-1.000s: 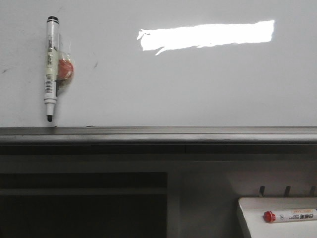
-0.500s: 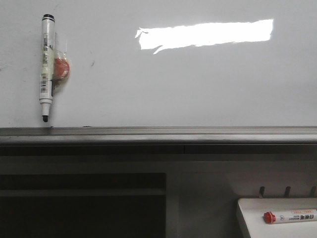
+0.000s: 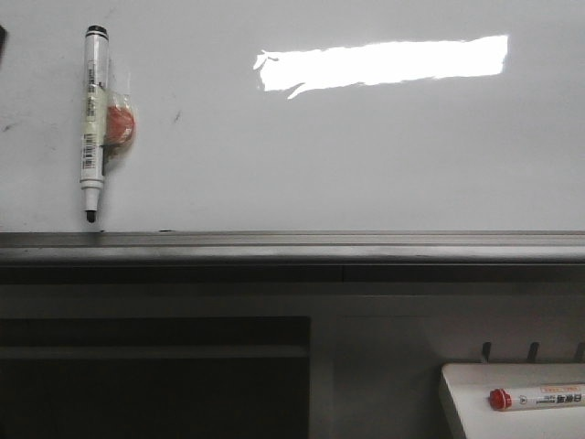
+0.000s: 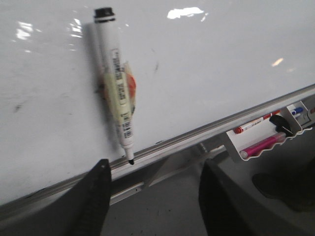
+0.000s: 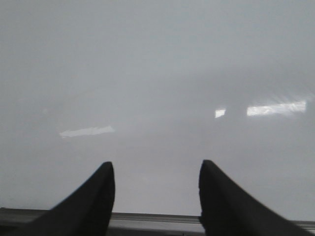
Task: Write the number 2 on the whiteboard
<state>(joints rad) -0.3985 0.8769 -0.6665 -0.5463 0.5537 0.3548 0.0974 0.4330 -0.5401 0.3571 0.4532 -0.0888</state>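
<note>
The whiteboard (image 3: 366,155) is seen upright above its grey rail (image 3: 292,245); no drawn number 2 is visible on it, only small dark specks. A black-capped marker (image 3: 93,123) is fixed tip-down against the board's left part, beside an orange-red piece (image 3: 121,124). The left hand (image 4: 152,196) is spread and empty, below the marker's tip. The right hand (image 5: 156,196) is likewise spread and empty, facing bare board. A red-capped marker (image 3: 535,399) lies in a white tray (image 3: 466,402) at lower right.
</note>
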